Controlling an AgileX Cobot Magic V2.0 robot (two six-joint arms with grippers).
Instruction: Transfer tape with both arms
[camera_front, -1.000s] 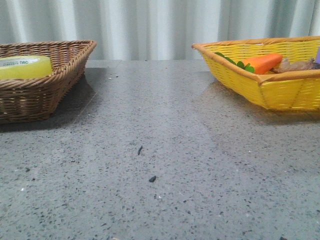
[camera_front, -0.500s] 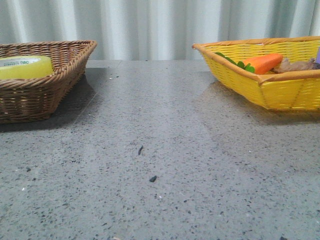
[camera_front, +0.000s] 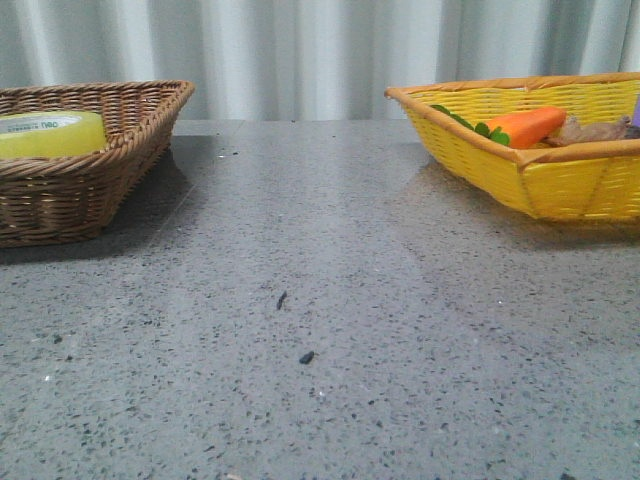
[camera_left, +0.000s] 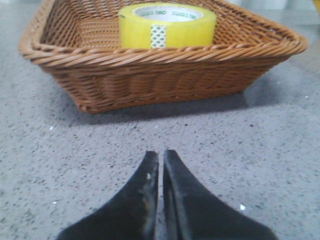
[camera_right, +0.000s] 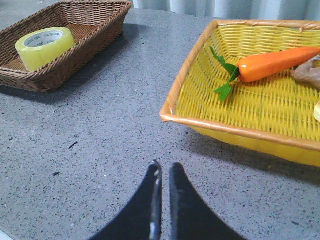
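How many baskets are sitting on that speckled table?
2. A brown wicker basket sits at the table's left side, holding the yellow tape roll. A yellow woven basket sits at the right, holding an orange carrot toy. Others could lie outside the views.

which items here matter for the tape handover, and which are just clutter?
Job:
- tape, lying in the brown basket
- left claw, shut, on the table short of that basket
- right claw, nearly shut, empty

Lying about:
- carrot toy in the yellow basket
- brownish item beside it
- dark specks on the table
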